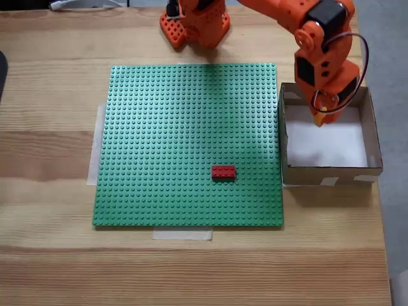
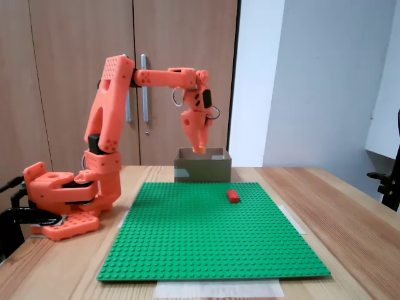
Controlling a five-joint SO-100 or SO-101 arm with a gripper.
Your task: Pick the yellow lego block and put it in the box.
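The orange arm reaches over the box point(image 1: 331, 171), a low brown cardboard box with a white floor at the right of the green baseplate. My gripper point(image 1: 320, 118) hangs just above the box's far half, pointing down. A small yellow piece, the yellow lego block point(image 1: 322, 111), shows between the fingertips, and the gripper is shut on it. In the side-on fixed view the gripper point(image 2: 200, 149) hovers a little over the box's point(image 2: 203, 170) top rim, with the yellow lego block point(image 2: 200, 147) at its tip.
A red brick point(image 1: 223, 171) sits on the green studded baseplate point(image 1: 178, 127), toward its near right part, and shows in the side-on fixed view too as the red brick point(image 2: 233, 195). The arm's base point(image 1: 194, 22) stands beyond the plate's far edge. Bare wooden table surrounds the plate.
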